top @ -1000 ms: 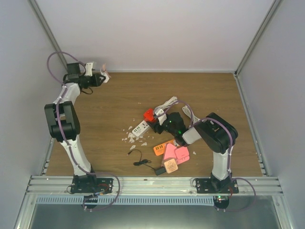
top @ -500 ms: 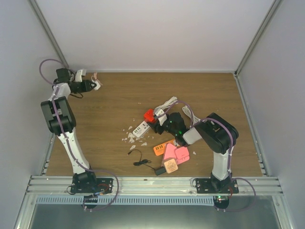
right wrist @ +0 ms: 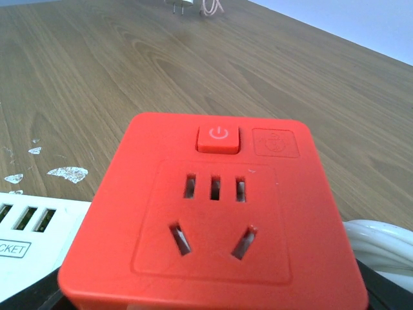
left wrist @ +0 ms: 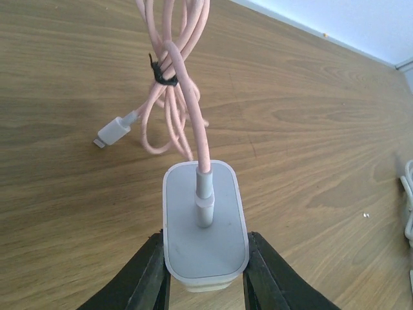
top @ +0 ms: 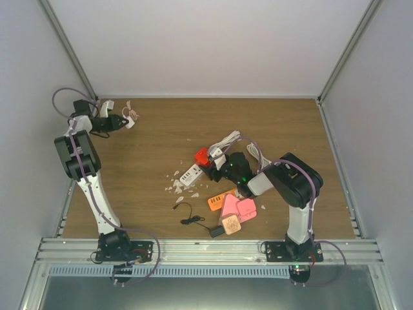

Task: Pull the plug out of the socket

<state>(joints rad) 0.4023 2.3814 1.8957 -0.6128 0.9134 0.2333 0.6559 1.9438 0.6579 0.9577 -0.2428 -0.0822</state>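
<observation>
My left pincer (left wrist: 205, 279) is at the far left of the table (top: 277, 123), its two black fingers (left wrist: 143, 274) pressed against the sides of the white plug (left wrist: 205, 219), so it is pinching the plug and holding it just above the wood. A pink cable (left wrist: 175, 90) runs out of the plug's face, gathered into loops by a dark tie, and its small grey connector (left wrist: 113, 131) lies on the table (the loops rest there too, as far as I can make out). In the overhead view the plug (top: 130, 123) sits well apart from the red socket (top: 202, 156), which is near the middle of the table. My right pincer (top: 207, 161) is closed on that red socket (right wrist: 213, 213): the wrist view shows it face up, power button towards the far side, all its slots in plain sight. A white power strip (right wrist: 26, 236) lies just beside it on the left, white flakes (top: 175, 186) are scattered near that strip, and a thick white cord (right wrist: 381, 240) passes on the right. Orange and pink blocks (top: 232, 205) and a thin black lead (top: 189, 216) lie nearer to me.
</observation>
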